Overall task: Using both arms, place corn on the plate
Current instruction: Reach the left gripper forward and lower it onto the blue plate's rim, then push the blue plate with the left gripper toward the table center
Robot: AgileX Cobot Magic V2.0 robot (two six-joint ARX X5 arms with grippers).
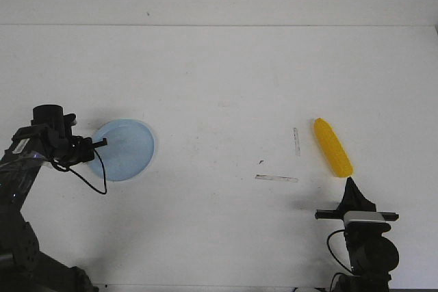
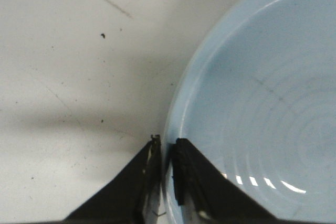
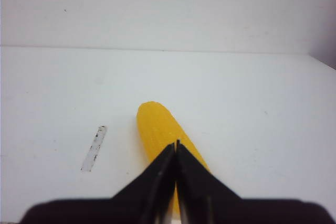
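The pale blue plate [image 1: 126, 148] lies on the white table at the left. My left gripper [image 1: 102, 143] is at its left rim; in the left wrist view the rim of the plate [image 2: 262, 77] passes between the nearly closed jaws of the left gripper [image 2: 167, 142], pinched. The yellow corn [image 1: 332, 147] lies on the table at the right, running away from me. My right gripper [image 1: 350, 181] is shut and empty just short of the corn's near end. In the right wrist view the corn [image 3: 157, 124] stretches away behind the right gripper [image 3: 176, 144].
Two pale tape strips lie left of the corn, one upright [image 1: 296, 141] and one flat [image 1: 276, 178]; the first also shows in the right wrist view [image 3: 94, 148]. The table's far edge [image 1: 219, 25] meets a white wall.
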